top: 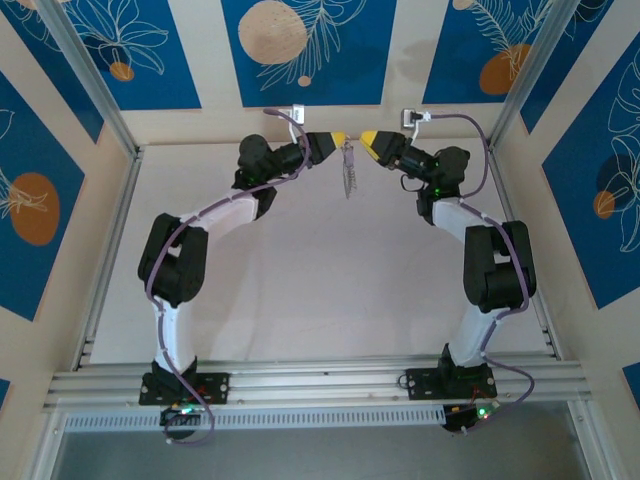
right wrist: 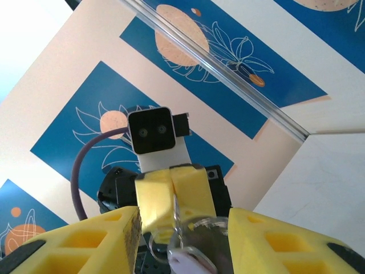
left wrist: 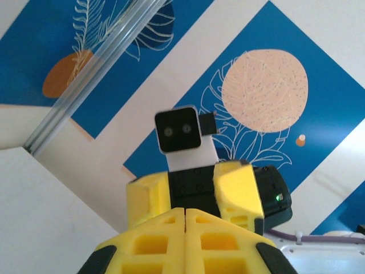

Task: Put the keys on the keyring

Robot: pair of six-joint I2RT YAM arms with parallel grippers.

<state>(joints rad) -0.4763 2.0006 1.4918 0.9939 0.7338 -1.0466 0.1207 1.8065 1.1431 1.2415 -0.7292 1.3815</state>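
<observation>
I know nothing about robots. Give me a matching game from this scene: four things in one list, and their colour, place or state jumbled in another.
Things:
1. left gripper
2. right gripper
3. keyring
4. key head

Descriptions:
a. lilac
b. hangs between the two grippers
c. shut
d. open

Pairs: 1-c, 2-d, 3-b, 4-a
</observation>
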